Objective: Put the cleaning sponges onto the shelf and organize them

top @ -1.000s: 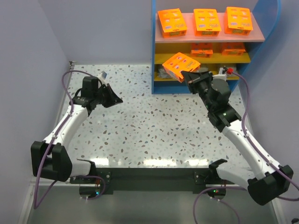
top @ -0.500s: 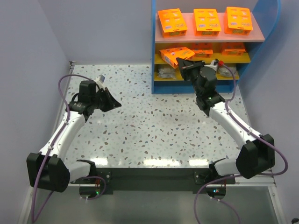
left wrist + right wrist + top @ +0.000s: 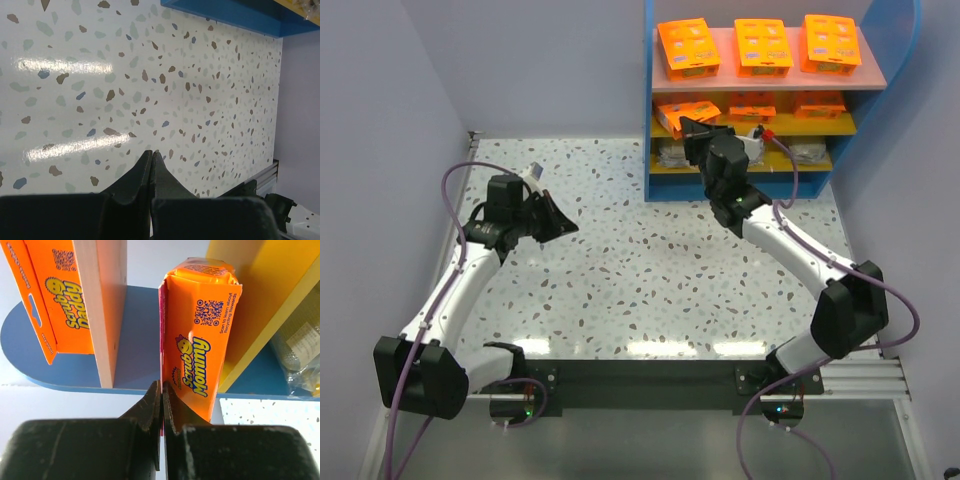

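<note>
The blue shelf (image 3: 649, 120) has a pink top board (image 3: 770, 78) bearing three orange sponge packs (image 3: 687, 46). My right gripper (image 3: 692, 128) is shut on the card edge of another orange sponge pack (image 3: 200, 330), holding it at the left end of the upper yellow board (image 3: 660, 125), between the pink board (image 3: 105, 305) and a yellow board (image 3: 260, 295). Two more orange packs (image 3: 752, 104) sit on that board. Grey pads in clear wrap (image 3: 670, 154) lie on the lower yellow board. My left gripper (image 3: 151, 153) is shut and empty over the speckled table (image 3: 620, 240).
A wrapped pad also shows at the right edge of the right wrist view (image 3: 300, 355). Lilac walls close in the table on the left (image 3: 380, 120) and the right (image 3: 920, 160). The blue shelf base (image 3: 225, 12) runs along the top of the left wrist view.
My right gripper has carried the orange pack left and inward, from in front of the shelf to the left end of the upper yellow board. The left arm shifted slightly.
</note>
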Robot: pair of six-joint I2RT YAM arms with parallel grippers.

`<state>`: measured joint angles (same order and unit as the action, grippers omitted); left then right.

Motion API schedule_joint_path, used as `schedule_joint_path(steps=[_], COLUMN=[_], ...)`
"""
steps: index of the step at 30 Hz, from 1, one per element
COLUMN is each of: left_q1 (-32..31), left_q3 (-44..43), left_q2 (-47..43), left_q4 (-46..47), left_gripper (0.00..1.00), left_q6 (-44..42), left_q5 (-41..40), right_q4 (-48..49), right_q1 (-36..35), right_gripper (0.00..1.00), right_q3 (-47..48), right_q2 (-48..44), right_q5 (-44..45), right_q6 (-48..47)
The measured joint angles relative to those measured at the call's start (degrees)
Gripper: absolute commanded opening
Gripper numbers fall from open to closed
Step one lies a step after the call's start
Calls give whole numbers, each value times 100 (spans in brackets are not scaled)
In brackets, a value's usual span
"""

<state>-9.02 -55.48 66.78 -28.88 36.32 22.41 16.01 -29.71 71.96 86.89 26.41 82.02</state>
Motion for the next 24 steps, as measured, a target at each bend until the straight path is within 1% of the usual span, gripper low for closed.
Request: schedule_joint_path(steps=[6, 14, 18, 22, 24], left_q1=[0, 0, 0, 0, 0], left_q3=[0, 0, 0, 0, 0], left_q2=[-4, -39, -105, -125, -125], left_q4=[-94, -232, -251, -254, -254], left_gripper=[0, 0, 0, 0, 0], left_q6=[-2, -2, -2, 0, 0], left_q5=[-15, -61, -83, -103, -120], right_q4=[-229, -310, -232, -44, 52], right_q1=[-273, -365, -365, -365, -365], right_gripper=[0, 0, 4, 11, 13], right_q3=[442, 496, 496, 542, 599], right_q2=[380, 750, 778, 929, 1038], right_q5=[686, 1016, 1012, 973, 859], right_q6=[-55, 79, 177, 254, 267])
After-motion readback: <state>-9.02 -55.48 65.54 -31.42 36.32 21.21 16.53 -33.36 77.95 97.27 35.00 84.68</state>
